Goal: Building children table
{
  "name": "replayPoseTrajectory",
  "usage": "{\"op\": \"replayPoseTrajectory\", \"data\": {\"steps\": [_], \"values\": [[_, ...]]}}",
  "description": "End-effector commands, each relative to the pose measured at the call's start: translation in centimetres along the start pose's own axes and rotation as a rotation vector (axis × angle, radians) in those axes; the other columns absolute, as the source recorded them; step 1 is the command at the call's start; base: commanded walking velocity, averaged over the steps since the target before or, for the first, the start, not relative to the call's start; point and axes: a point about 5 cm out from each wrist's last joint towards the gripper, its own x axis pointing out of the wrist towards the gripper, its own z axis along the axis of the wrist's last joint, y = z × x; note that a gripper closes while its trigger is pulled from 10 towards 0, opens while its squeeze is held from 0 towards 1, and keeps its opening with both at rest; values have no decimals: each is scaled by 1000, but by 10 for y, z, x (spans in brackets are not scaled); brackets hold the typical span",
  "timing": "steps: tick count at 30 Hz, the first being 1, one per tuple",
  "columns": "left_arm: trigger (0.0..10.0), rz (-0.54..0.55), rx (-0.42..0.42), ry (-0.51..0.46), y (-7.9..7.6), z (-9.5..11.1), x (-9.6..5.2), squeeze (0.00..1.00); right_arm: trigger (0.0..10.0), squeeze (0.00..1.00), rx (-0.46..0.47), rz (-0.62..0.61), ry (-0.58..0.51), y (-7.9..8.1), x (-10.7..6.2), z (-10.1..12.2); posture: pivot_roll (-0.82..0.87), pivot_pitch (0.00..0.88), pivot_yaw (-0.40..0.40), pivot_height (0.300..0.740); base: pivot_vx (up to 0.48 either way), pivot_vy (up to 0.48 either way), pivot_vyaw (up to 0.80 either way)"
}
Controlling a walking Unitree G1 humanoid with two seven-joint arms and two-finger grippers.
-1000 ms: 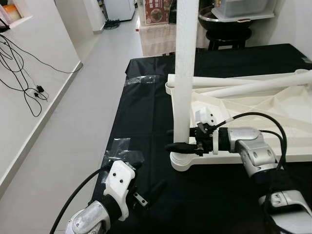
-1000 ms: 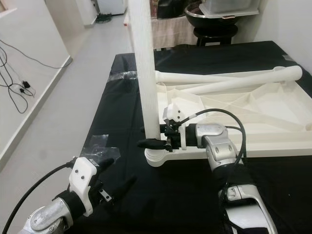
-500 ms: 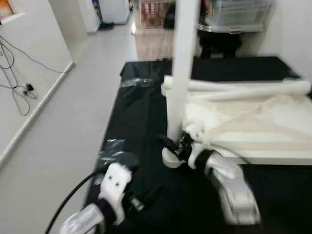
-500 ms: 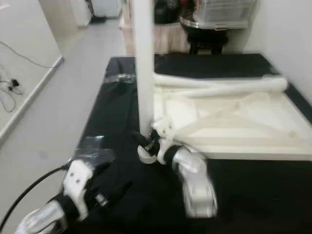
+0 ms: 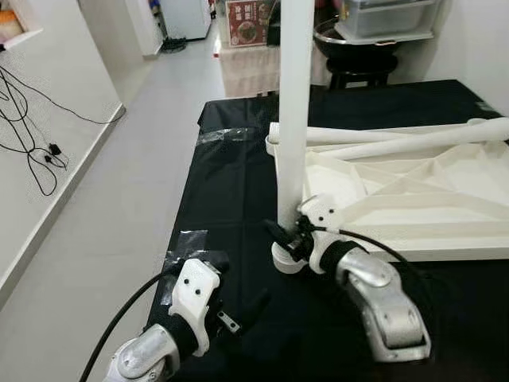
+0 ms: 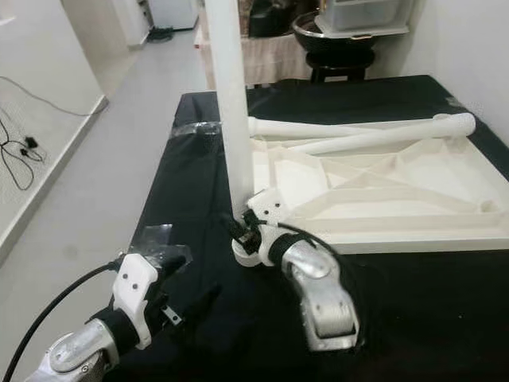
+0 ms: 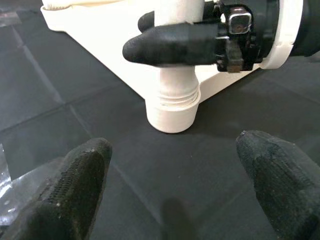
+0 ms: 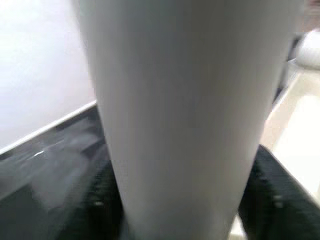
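Head views: I see the upturned white plastic tabletop (image 5: 413,199) on the black-covered worktop (image 5: 231,199), with my right pincer (image 5: 280,236) clamped on the upright white table leg (image 5: 293,111) at its near-left corner socket. Left wrist view: my left pincer (image 7: 172,192) hangs spread apart just above the cloth, facing that socket. Right wrist view: the leg sits between the black fingers (image 8: 265,200).

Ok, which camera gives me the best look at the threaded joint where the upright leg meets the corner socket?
The left wrist view: the threaded joint sits centred and sharp, with the right gripper clamped on the upright leg just above it. In the eye views the gripper partly covers it. In the right wrist view the leg blocks it.
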Motion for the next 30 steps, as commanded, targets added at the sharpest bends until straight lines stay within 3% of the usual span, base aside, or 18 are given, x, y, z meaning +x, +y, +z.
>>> {"op": "replayPoseTrajectory", "data": {"steps": [1,2,3,4,8,11,16,17,30], "values": [[10000,7,-8,22,2,-4,-1,0,10000,1000,-17,211,-80,17,0,17,78,125,80,740,0,0,0],[10000,7,-7,23,2,-4,-1,0,10000,780,-37,285,-88,19,-4,22,83,124,81,740,0,0,0],[10000,7,-7,23,2,-4,-1,0,10000,780,-37,285,-88,19,-4,22,83,124,81,740,0,0,0],[10000,8,-6,24,2,-4,-1,0,10000,0,-88,361,-83,16,-6,24,88,120,80,740,0,0,0],[10000,9,-4,26,1,-5,-1,0,10000,0,-152,467,-35,7,-7,22,94,119,75,740,0,0,0],[10000,9,-1,30,0,-6,-2,0,10000,0,-174,587,34,-12,-7,17,102,115,77,740,0,0,0],[10000,7,1,31,-1,-7,-2,0,10000,0,-185,604,49,-18,-5,17,103,115,74,740,0,0,0],[10000,5,20,35,-2,-7,-3,0,0,0,-155,604,38,-27,4,22,116,107,75,740,0,0,0],[10000,9,28,38,-4,-7,-3,0,0,0,-131,650,38,-37,3,19,111,109,78,740,0,0,0]]}}
